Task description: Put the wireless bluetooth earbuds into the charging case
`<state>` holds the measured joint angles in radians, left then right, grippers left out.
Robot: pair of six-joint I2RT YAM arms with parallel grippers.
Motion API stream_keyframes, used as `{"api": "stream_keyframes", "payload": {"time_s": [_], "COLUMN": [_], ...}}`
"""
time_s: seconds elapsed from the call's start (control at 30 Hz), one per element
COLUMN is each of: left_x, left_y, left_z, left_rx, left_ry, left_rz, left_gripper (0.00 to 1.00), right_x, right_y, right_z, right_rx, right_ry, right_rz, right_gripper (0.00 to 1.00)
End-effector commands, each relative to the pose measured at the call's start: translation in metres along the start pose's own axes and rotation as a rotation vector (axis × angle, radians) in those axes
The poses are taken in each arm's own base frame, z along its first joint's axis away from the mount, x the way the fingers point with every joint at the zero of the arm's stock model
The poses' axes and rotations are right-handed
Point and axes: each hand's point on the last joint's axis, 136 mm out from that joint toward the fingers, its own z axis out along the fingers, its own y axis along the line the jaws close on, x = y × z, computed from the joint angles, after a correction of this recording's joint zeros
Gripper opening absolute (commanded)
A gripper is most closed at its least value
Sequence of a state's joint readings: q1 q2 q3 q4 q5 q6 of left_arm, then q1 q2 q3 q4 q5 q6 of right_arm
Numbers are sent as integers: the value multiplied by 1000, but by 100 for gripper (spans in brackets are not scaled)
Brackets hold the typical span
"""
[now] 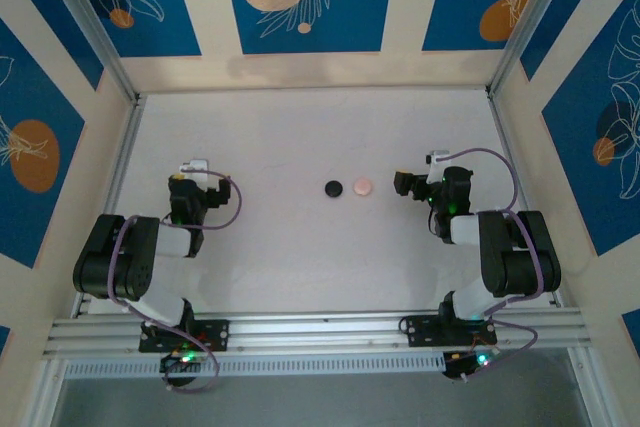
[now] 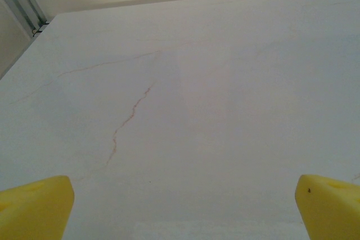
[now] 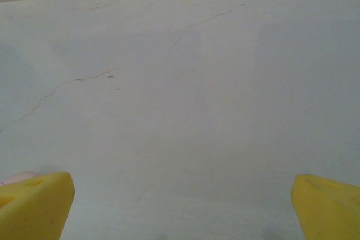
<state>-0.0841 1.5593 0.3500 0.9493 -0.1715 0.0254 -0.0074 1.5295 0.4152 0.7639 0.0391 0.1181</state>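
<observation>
Earbuds too small to make out (likely unseated); black disc (image 1: 334,188) and pinkish round piece (image 1: 362,187) side by side at centre of table (image 1: 270,137). Left gripper (image 2: 183,206), right gripper (image 3: 183,203) spread wide, empty. Judged: whole insertion left to do.

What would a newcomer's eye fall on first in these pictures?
Two small round things lie side by side at the middle of the pale table: a black disc and a pinkish one just to its right. An arm stands on either side of them. The left pincer and the right pincer are wide open, with yellow fingertips over bare, finely cracked tabletop.
</observation>
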Motion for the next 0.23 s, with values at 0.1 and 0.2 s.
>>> {"api": "stream_keyframes", "payload": {"time_s": [0.1, 0.2], "left_x": [-7, -7], "left_y": [-2, -2], "left_z": [3, 2], "left_rx": [16, 15], "left_ry": [-14, -16], "left_rz": [-2, -2], "left_gripper": [100, 100], "right_x": [-13, -12], "right_y": [-1, -1], "right_z": [-1, -1], "right_rx": [14, 13], "right_ry": [-47, -45], "right_rz": [-34, -33], "right_gripper": [99, 99]}}
